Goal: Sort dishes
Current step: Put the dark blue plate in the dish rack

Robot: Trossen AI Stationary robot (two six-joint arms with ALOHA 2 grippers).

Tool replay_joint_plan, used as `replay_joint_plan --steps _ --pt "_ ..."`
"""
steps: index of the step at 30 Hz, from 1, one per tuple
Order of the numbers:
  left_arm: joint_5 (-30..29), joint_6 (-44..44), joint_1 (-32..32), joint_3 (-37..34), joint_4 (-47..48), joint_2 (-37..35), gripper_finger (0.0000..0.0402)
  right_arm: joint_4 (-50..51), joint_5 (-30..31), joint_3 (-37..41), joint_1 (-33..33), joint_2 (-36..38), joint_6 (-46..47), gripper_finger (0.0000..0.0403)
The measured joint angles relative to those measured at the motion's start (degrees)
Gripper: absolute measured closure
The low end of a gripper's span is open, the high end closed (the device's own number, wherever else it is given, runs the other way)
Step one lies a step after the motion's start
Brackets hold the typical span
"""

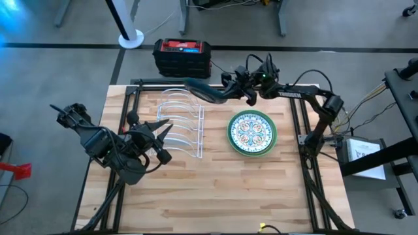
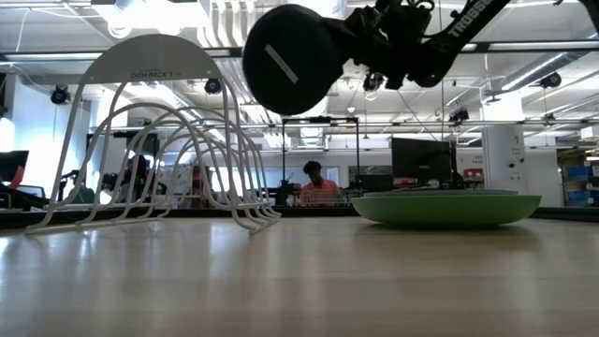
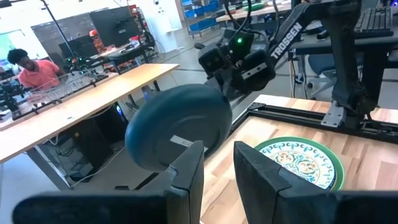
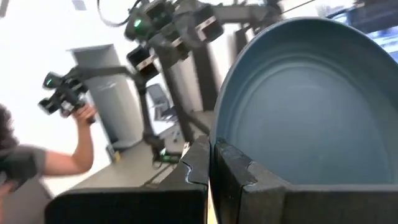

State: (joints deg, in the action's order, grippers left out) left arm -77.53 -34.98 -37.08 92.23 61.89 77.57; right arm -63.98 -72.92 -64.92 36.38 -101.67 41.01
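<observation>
A dark teal plate (image 1: 202,90) hangs in the air above the far end of the white wire rack (image 1: 179,121), with my right gripper (image 1: 227,93) shut on it. In the low view its dark underside (image 2: 290,58), bearing a pale label, faces the camera. A patterned plate with a green rim (image 1: 251,134) lies flat on the table right of the rack. My left gripper (image 1: 163,134) waits at the rack's left side, its fingers (image 3: 186,174) a little apart with nothing between them. My right gripper pinches the teal plate's rim (image 4: 219,127) between its two fingers, one on the hollow upper face and one on the underside. The fingers come about level from the table's right side. The plate is lifted clear, standing nearly on edge, above the rack.
A black and red box (image 1: 181,55) sits just beyond the table's far edge. Black frame rails (image 1: 297,124) run along the table's sides. A person (image 2: 318,185) sits at a desk in the room behind. Bare wood lies toward the near edge.
</observation>
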Motion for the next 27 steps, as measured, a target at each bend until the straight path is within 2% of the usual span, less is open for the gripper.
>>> replay_joint_plan --steps 18,27 --pt "0.0 0.0 0.0 0.0 -0.1 -4.4 0.0325 -1.2 -1.6 -13.6 0.0 -11.1 5.0 0.0403" --pt "0.1 1.4 0.0 0.0 -0.1 -4.7 0.0325 -1.1 -1.7 -17.1 -0.1 -16.1 7.3 0.0403"
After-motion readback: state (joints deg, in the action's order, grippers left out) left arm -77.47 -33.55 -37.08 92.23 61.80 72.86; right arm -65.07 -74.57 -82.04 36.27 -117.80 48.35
